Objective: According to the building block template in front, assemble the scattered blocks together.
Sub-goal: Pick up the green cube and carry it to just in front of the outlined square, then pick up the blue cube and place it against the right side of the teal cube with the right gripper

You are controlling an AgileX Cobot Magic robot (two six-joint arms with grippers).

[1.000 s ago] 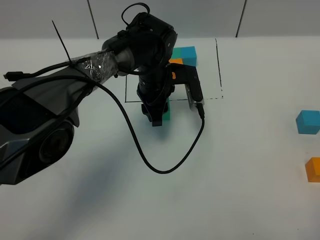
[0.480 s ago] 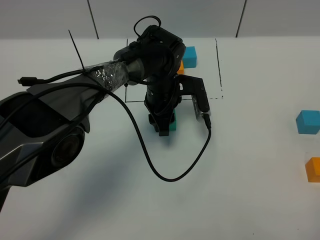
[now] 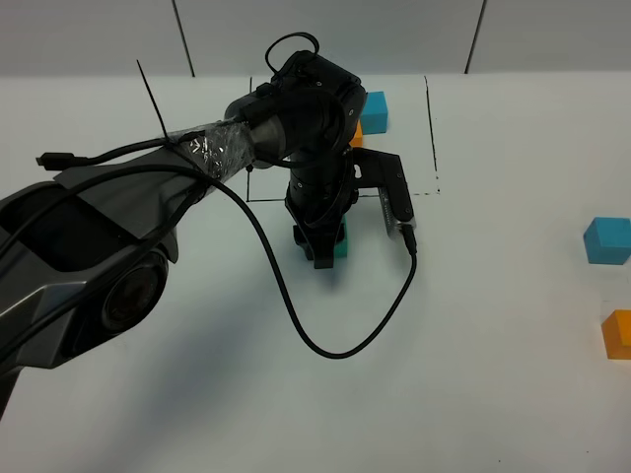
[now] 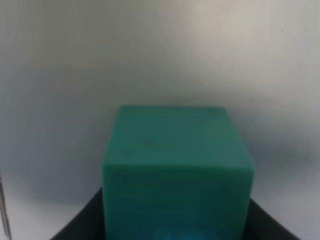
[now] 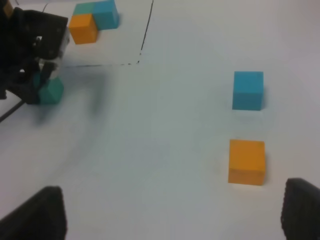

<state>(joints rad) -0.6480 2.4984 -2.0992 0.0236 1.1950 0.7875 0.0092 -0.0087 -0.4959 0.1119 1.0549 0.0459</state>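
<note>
Clamping teal cube [image 4: 177, 165] w/ L gripper [image 3: 327, 248].

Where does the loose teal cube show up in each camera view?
Exterior high: teal cube just below centre, partly hidden by the left tool.
Left wrist: close up, filling much of the picture.
Right wrist: small and distant, beside the dark left tool.
Shared landmark: the building block template, seen in the exterior and right wrist views; absent from left wrist.
</note>
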